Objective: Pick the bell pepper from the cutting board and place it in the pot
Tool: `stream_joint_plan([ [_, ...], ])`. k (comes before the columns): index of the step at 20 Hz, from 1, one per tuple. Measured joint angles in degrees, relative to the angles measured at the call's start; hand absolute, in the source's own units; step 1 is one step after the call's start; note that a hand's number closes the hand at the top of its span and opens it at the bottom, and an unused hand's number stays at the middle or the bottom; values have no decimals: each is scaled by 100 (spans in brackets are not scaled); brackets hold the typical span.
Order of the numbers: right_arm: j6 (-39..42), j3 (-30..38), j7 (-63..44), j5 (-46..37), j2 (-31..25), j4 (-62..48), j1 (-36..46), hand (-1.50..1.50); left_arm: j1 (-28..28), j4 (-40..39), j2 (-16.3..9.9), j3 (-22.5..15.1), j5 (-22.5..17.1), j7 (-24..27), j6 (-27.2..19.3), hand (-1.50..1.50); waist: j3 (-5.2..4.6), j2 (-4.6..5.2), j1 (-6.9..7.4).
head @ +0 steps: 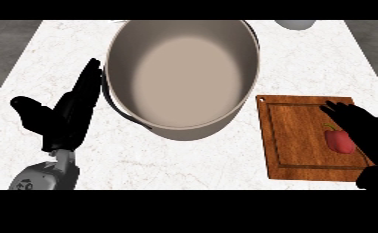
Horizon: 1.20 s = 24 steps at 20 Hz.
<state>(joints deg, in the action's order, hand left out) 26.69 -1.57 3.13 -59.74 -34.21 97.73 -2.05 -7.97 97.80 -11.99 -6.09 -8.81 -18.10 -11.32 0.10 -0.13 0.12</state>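
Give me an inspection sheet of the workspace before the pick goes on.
Surface: white marbled counter.
Job's things: red bell pepper lies on the wooden cutting board, right of the grey pot, which holds nothing.
Clutter: a pale round object at the far edge, cut off by the view.
Hands: left hand open, resting left of the pot; right hand over the board beside the pepper, not closed round it.
Cables: nothing seen.
Surroundings: grey floor past the counter's sides.
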Motion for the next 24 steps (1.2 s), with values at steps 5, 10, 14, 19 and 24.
stream_joint_plan([
  [5, -150, -110, -49, -471, 126, -481, 141, -150, -21, -45, 64, 107, 23, 28, 124, 0, 4, -3, 2],
  [10, -294, -132, 25, -806, 226, -1024, 358, -150, 112, 63, 142, 151, 68, 54, 234, 0, 4, -3, 5],
  [14, -290, -92, 82, -984, 302, -1223, 449, -150, 149, 131, 278, 111, 231, 27, 210, 0, 4, -7, 1],
  [19, -496, -103, 602, -844, 434, -1398, 521, 150, 142, 60, 287, 235, 243, 92, 294, 0, 8, -9, -5],
  [24, -852, -62, 987, -939, 485, -1640, 627, 150, -13, -89, 322, 350, 298, 116, 365, 0, 7, -16, -1],
])
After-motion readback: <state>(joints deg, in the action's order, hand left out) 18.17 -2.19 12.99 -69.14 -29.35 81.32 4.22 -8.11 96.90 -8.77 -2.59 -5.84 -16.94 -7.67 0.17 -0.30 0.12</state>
